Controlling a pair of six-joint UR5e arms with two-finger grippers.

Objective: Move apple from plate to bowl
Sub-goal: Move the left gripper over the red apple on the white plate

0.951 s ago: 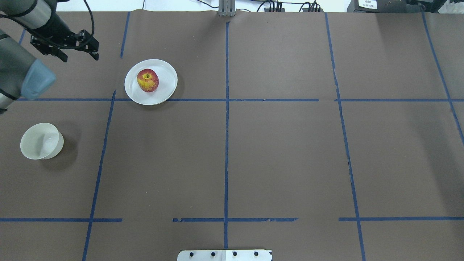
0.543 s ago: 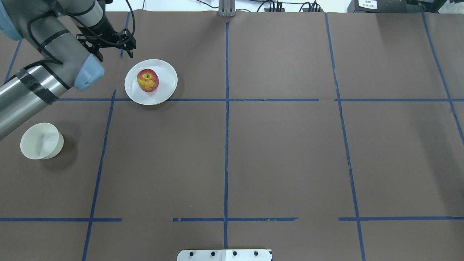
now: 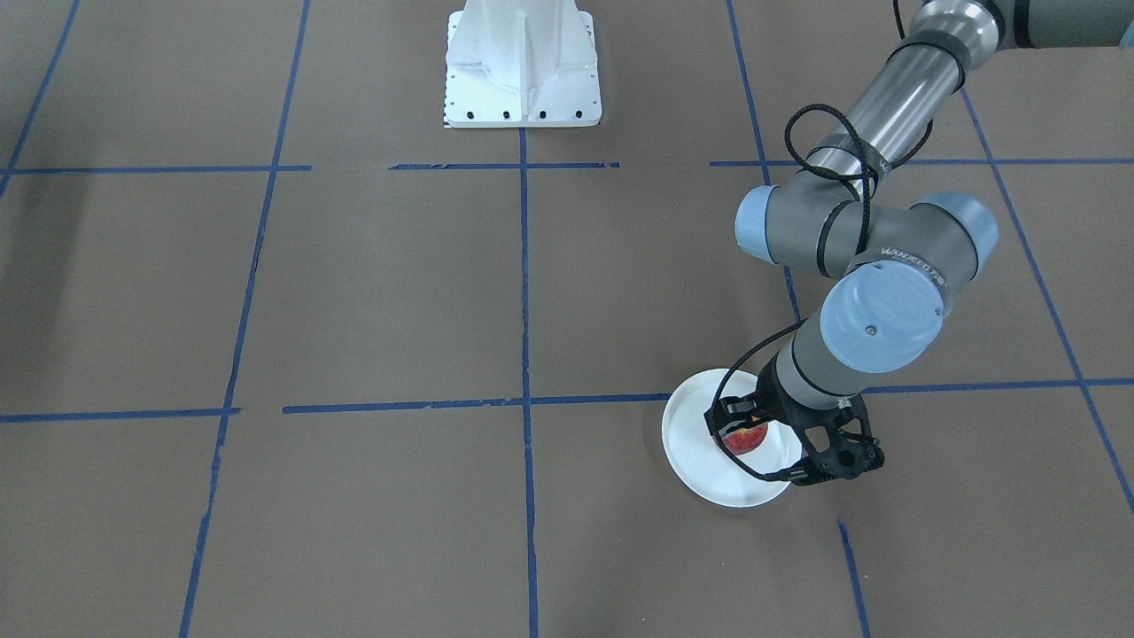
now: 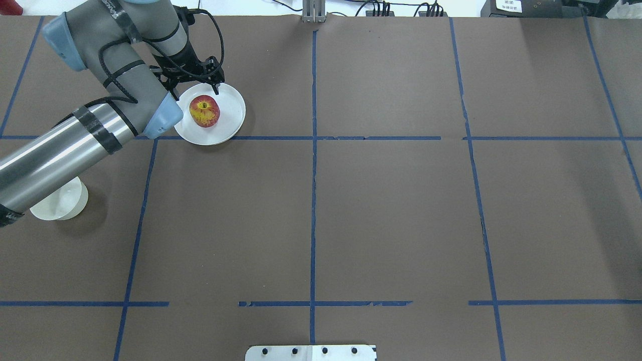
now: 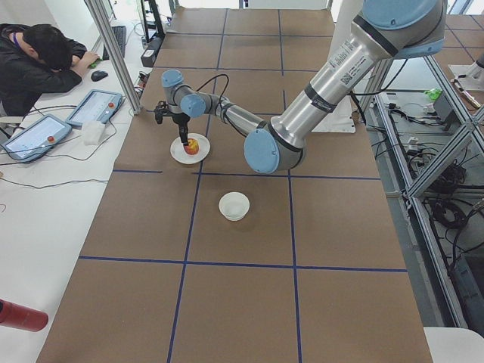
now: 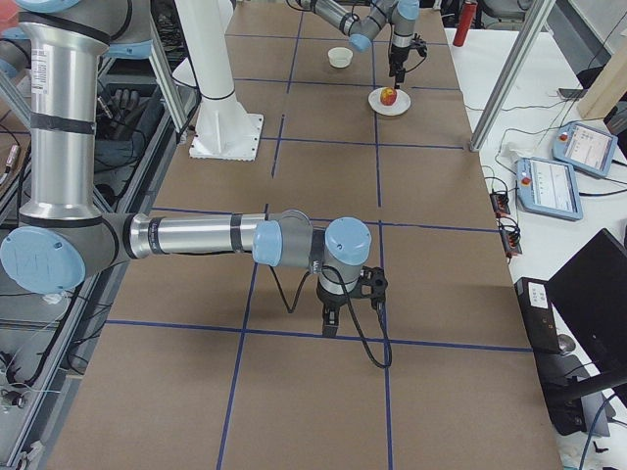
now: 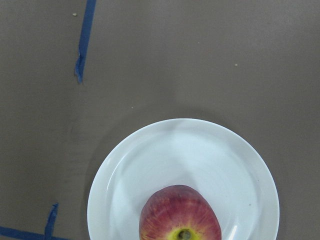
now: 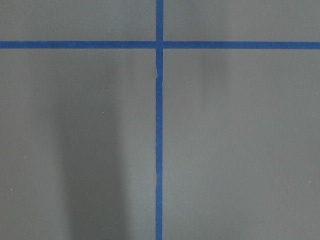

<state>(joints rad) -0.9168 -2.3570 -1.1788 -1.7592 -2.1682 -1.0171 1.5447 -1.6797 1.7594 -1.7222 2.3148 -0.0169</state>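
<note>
The red apple (image 4: pixel 204 111) with its yellow stem patch sits left of middle on the white plate (image 4: pixel 231 108), at the far left of the table. My left gripper (image 4: pixel 194 86) is open and hovers over the plate's far rim, just beyond the apple and not touching it. The left wrist view shows the apple (image 7: pixel 180 216) at its bottom edge on the plate (image 7: pixel 150 165), with no fingers in view. The cream-white bowl (image 4: pixel 60 204) stands nearer the robot, partly hidden under my left forearm. My right gripper (image 6: pixel 349 305) is low over bare table; it is open.
Brown paper with blue tape lines covers the table. The robot's white base (image 3: pixel 523 62) stands at the middle of the near edge. A person sits at a side desk (image 5: pixel 45 57) beyond the table's far edge, with tablets there.
My left arm has swung right from the far left corner, and its open gripper is now over the plate's far rim. The forearm now covers part of the bowl. Apple, plate and bowl have not moved.
</note>
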